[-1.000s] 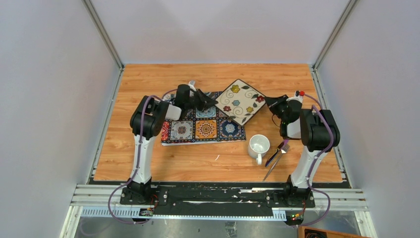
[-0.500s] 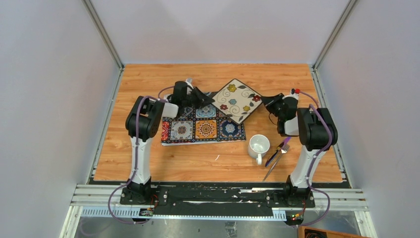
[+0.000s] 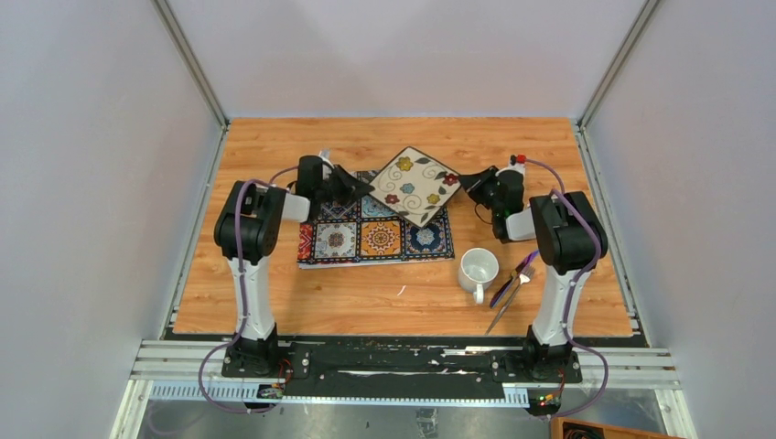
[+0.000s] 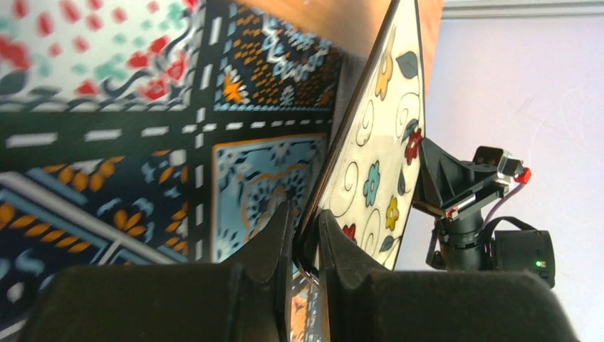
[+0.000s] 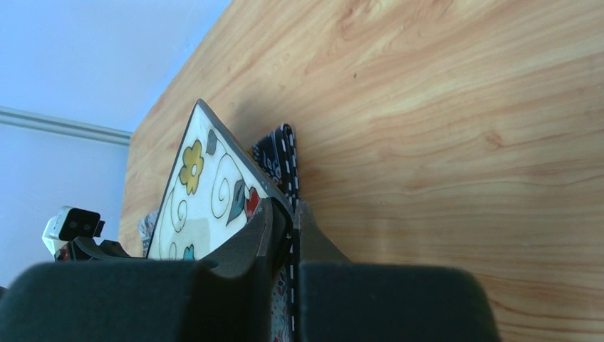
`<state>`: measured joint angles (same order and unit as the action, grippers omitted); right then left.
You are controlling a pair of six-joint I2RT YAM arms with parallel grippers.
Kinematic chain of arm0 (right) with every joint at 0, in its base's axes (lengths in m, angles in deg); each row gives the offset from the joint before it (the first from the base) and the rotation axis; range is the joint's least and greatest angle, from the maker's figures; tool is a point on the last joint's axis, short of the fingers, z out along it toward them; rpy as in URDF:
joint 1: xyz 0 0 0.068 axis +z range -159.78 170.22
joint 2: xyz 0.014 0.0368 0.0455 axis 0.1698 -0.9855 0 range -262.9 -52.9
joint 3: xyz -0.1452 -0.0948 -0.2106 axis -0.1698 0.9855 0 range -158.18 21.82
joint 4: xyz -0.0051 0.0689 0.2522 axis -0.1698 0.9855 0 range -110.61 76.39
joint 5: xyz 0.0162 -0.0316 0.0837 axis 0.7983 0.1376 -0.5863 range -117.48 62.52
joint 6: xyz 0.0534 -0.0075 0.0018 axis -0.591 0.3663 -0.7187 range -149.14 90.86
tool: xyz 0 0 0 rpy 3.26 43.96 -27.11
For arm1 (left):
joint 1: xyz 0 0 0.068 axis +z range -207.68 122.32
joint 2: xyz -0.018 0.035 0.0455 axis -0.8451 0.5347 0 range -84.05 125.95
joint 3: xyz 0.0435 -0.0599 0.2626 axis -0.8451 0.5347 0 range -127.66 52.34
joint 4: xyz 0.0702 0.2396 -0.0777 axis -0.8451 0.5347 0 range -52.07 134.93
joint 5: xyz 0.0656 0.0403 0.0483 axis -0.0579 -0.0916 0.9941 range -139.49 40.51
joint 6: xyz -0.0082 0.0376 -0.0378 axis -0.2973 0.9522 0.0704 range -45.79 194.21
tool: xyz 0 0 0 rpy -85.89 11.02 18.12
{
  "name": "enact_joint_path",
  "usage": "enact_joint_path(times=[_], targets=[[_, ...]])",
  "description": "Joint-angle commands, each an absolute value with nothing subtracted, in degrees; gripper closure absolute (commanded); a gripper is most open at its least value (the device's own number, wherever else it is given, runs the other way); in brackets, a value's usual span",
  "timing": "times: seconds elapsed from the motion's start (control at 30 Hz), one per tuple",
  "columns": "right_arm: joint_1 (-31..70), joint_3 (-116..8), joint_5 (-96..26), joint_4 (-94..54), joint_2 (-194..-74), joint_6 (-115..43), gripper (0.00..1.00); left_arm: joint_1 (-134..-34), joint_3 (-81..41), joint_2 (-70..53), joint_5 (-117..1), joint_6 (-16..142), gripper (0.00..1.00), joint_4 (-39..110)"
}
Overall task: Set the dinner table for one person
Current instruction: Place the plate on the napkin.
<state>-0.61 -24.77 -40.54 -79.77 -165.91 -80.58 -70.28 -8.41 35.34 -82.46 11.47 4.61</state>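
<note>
Jointly, left gripper [image 3: 352,186] and right gripper [image 3: 467,180] clamped the square cream floral ceramic plate [image 3: 414,186] at its 9 and 3 o'clock corners; plate tilted over the tile-patterned cloth placemat [image 3: 375,240]; orange-brown wood-plank dinner table [image 3: 366,293] lay beneath.

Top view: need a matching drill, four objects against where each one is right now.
1 plate
2 mug
3 placemat
4 cutlery

A flat on the dinner table, partly under the plate
B pinched by left tool and right tool
C upright, off the placemat's near right corner
D lying right of the mug

Pairs: 1-B, 2-C, 3-A, 4-D
</note>
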Motion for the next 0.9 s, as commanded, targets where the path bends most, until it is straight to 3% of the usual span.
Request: enact_joint_path(times=[0.0, 0.87], targets=[[11.8, -27.4, -60.3, -80.4, -167.5, -76.5, 1.00, -75.6, -7.2, 31.9, -91.7, 10.7, 1.00, -5.0], [21.7, -36.5, -60.3, -72.6, -172.9, -75.3, 1.00, -71.0, 5.3, 21.7, -90.5, 18.2, 1.00, 0.3]])
